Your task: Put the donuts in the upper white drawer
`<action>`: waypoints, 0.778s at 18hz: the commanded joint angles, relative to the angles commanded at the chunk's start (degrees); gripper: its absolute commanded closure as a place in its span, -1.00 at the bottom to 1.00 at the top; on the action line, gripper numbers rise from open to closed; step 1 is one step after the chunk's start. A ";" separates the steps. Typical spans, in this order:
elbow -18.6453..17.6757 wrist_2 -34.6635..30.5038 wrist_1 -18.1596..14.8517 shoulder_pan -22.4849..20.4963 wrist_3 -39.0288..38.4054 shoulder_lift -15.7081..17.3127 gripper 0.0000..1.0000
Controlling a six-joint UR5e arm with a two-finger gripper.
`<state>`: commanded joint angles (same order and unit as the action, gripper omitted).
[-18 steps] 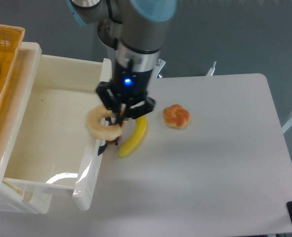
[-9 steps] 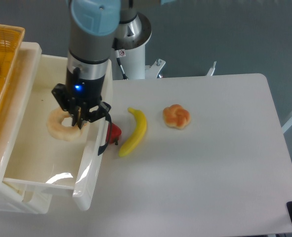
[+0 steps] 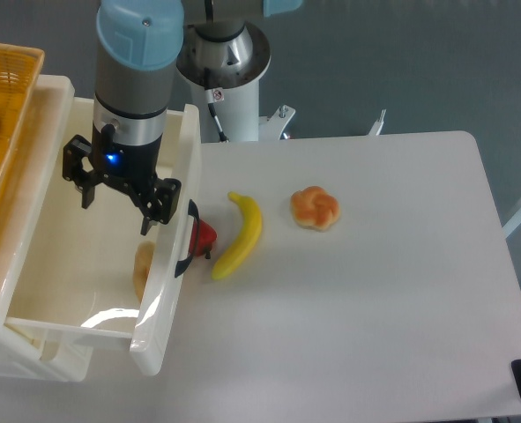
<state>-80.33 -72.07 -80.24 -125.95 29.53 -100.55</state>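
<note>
Change since earlier: pale ring donut (image 3: 143, 269) released, now down inside the upper white drawer (image 3: 167, 300) against its right wall, seen edge-on; end effector (image 3: 116, 196) shifted left and emptied.
End effector: fingers spread wide, holding nothing, hanging over the drawer interior above the ring donut.
Arm pose: wrist column tilted, pointing mostly down; blue-capped joint at top, small blue light on the wrist body.
Ring donut: pale beige, matte, partly hidden by the drawer wall.
Knotted donut (image 3: 315, 208): golden-orange, lumpy round knot, out on the counter (image 3: 392, 291), well apart from the drawer.
Drawer: glossy white plastic, tall walls, rectangular, black curved handle at front.
Banana (image 3: 242, 235): yellow, smooth, curved, on the counter between drawer and knotted donut.
Red fruit (image 3: 202, 236): small, shiny, touching the drawer front.
Wicker basket (image 3: 0, 115): orange weave, left of the drawer.
</note>
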 joint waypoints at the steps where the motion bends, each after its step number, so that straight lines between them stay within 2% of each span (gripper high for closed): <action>1: 0.17 -0.09 0.00 -0.52 0.09 0.09 -1.00; 4: 0.79 0.00 0.52 -5.34 1.05 1.57 -1.00; 7: 0.18 0.00 3.50 -11.40 6.22 2.11 -1.00; 9: 0.09 -0.35 3.87 -15.45 10.26 2.02 -1.00; 11: -0.61 -4.63 3.95 -19.15 15.88 1.67 -1.00; 14: -2.28 -11.32 3.60 -21.62 22.92 1.15 -1.00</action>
<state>-82.61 -83.39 -76.64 -147.56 52.45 -99.40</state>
